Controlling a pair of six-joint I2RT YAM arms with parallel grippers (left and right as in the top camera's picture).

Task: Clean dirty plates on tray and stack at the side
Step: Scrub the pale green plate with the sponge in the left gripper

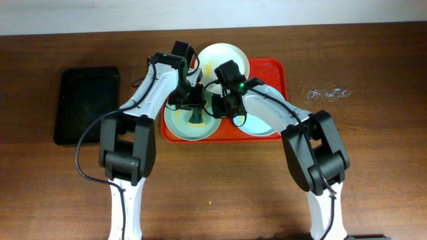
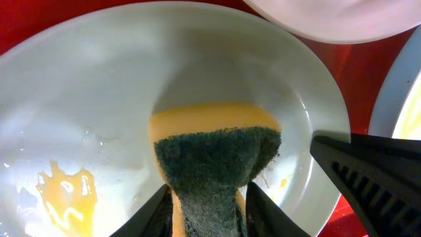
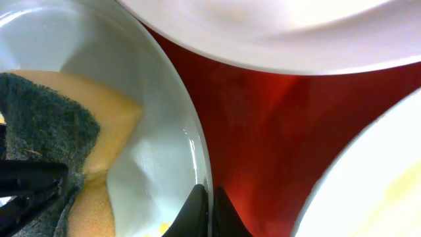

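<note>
The tray (image 1: 272,71) sits mid-surface toward the far edge; the blue plate (image 2: 85,92) lies in its near-left corner. The left hand (image 2: 209,214) pinches a sponge (image 2: 214,155), lying flat on the plate floor. The right hand (image 3: 209,212) is pressed together on the plate's rim. In the left wrist view a yellow smear (image 2: 66,191) lies left of the sponge, apart from it; the next wipe likely runs that way.

The right arm (image 1: 273,107) hides most of the pale mint-blue round plate (image 1: 259,128); the clear glinting scrap (image 1: 327,93) near the tabletop's right edge is too small to identify.
</note>
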